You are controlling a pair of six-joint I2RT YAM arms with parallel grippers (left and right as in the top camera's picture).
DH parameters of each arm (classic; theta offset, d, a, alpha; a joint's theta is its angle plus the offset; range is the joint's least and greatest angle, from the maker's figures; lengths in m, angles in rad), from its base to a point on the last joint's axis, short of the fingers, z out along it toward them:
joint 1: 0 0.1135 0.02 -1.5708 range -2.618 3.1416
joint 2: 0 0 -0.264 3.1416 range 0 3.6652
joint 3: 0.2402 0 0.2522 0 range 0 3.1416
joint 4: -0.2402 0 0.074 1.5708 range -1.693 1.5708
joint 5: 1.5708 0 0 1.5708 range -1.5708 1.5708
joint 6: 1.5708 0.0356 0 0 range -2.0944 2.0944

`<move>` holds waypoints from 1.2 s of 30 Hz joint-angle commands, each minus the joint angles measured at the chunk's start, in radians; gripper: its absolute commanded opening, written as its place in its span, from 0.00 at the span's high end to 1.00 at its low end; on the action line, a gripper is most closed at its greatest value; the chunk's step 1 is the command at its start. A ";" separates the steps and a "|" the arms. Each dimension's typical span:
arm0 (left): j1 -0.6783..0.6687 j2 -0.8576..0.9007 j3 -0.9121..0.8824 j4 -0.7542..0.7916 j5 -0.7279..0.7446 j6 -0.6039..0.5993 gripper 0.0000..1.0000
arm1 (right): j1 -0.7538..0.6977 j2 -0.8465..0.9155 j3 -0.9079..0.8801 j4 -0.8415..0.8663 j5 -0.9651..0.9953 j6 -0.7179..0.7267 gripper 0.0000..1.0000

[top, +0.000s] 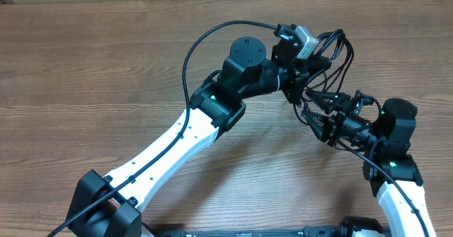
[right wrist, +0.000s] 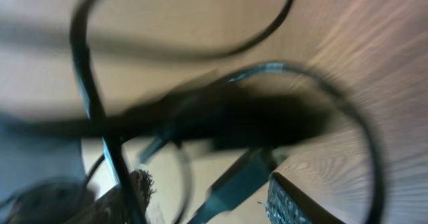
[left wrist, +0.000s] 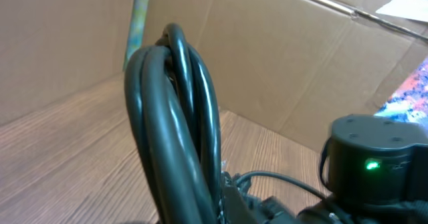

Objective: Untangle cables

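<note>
Left gripper (top: 301, 81): jaws fully closed. A bundle of the cables (top: 338, 53) runs out of its tip, and the grip is on that bundle.
Cables, relative to left gripper: several loops rise directly ahead of the tip and arch away from it, clear of the table (top: 106, 67). In the left wrist view the loops fill the centre of the frame as thick, dark, parallel strands standing upright just in front of the camera.
Cables, relative to right gripper (top: 320, 122): strands run down from the held bundle to the area at and around its fingertips. In the right wrist view, dark strands cross immediately ahead of the fingers, one in a wide arc above and others tangled across the middle.
Right gripper: jaws partly open. The right wrist view is heavily blurred and shows both ribbed finger pads (right wrist: 287, 204) at the lower edge. In the overhead view the cables run around the visible fingertips. Whether a strand is gripped cannot be determined.
Gripper spacing: the two tips are near each other, the left one on the far side, joined by the strands.
Background beyond left gripper: cardboard wall (left wrist: 287, 63) behind the loops; black housing (left wrist: 374, 150) with a lit green lamp to the lower right.
</note>
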 commanded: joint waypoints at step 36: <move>0.074 -0.037 0.012 -0.220 -0.375 -0.564 0.96 | -0.001 0.189 0.016 0.433 -0.292 -0.620 0.16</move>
